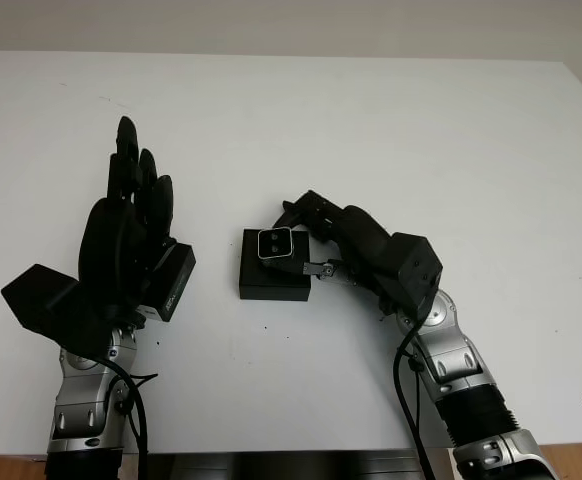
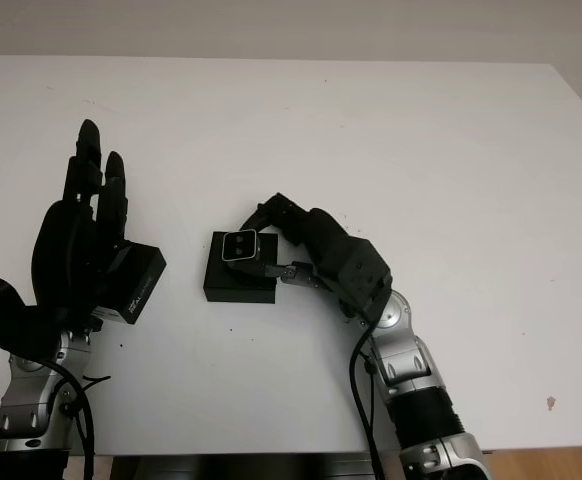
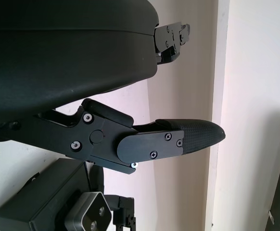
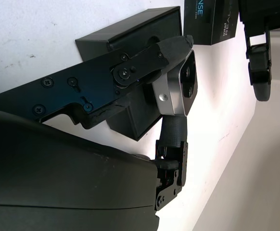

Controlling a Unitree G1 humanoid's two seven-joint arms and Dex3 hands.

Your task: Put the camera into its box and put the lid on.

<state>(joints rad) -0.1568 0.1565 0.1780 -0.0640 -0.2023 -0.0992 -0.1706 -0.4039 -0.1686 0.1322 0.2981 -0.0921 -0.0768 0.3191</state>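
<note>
On the white table [image 1: 391,130], near its middle, a black box [image 1: 273,277] was seen lying open, without its lid. Over the box's far edge a small silver camera [image 1: 274,243] was held, gripped between the fingers [image 4: 171,48] of the right hand [image 1: 306,245], which had been brought in from the near right. Whether the camera was touching the box could not be told. To the left of the box, a black lid [image 1: 174,282] was seen beside the left hand [image 1: 126,235], whose fingers were pointed toward the far side; whether the lid was gripped could not be told.
</note>
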